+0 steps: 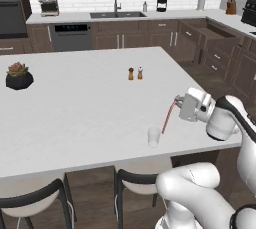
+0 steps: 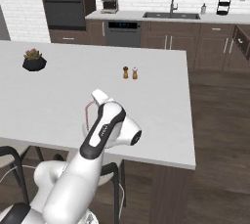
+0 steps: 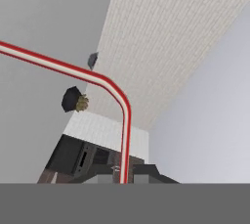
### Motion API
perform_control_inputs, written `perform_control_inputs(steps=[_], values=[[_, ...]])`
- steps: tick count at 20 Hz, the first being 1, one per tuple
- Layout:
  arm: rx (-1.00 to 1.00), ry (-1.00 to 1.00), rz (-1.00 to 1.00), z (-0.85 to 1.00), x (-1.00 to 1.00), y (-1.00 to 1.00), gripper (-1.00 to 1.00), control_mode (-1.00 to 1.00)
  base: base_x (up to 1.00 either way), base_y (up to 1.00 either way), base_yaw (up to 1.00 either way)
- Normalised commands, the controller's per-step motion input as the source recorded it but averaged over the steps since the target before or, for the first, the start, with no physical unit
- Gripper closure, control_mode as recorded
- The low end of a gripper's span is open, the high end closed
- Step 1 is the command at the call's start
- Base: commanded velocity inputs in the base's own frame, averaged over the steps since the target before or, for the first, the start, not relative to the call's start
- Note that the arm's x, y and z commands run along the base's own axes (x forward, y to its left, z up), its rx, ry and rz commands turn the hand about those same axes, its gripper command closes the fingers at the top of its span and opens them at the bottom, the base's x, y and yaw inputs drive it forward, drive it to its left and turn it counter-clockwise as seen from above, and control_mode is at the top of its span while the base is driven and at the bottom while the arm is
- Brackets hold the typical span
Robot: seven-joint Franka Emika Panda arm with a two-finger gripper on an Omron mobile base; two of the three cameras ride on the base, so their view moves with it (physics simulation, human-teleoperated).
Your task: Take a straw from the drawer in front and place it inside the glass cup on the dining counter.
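My gripper point(image 1: 177, 100) is shut on the straw point(image 1: 167, 117), a thin red-pink stick that hangs slanting down and to the left from it. The straw's lower end is just right of the rim of the glass cup point(image 1: 154, 137); I cannot tell whether they touch. The cup stands near the front edge of the white dining counter point(image 1: 85, 108). In the hand view the straw point(image 3: 126, 135) rises from between the fingertips point(image 3: 100, 173), bends and runs off to the left. From the right base view the straw point(image 2: 87, 113) shows beside my arm. The drawer point(image 1: 222, 37) stands open at the back right.
Two small shakers point(image 1: 135, 73) stand mid-counter, and a dark pot with a plant point(image 1: 19, 77) sits at the far left. Chairs point(image 1: 137, 183) are tucked under the counter's front edge. Brown floor lies to the right of the island point(image 2: 219, 120).
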Motion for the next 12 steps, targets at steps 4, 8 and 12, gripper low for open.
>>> perform_control_inputs(steps=[4, 8, 12], values=[[0.0, -0.18, 0.0, -0.23, 0.18, 0.0, 1.0, -1.0, 0.0, 0.0, 0.0], [0.0, -0.19, -0.01, -0.15, 0.34, 0.0, 1.0, -1.0, 0.0, 0.0, 0.0], [0.0, -0.14, -0.01, -0.41, 0.33, 0.0, 1.0, -1.0, 0.0, 0.0, 0.0]])
